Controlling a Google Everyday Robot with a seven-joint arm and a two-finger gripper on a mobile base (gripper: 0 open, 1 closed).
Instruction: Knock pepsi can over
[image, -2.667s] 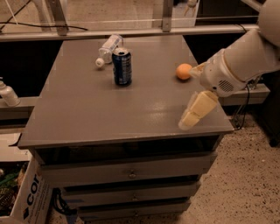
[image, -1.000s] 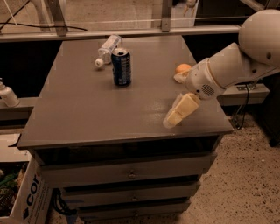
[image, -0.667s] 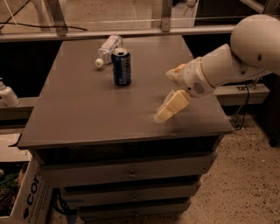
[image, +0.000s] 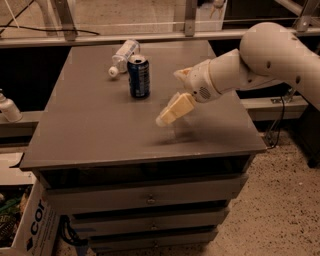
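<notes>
Dim, warm-brown light falls from above, leaving a soft sheen on the desk (image: 90, 125) top while its drawer fronts sink into gloom. The pale end effector (image: 174, 104), hanging over the desk's middle just right of the pepsi can (image: 138, 76), throws a faint shadow onto the surface below it.

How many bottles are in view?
2. A clear plastic bottle lies on the table behind the pepsi can; a white bottle stands at the left edge, off the table. The gripper hovers beside the can.
</notes>
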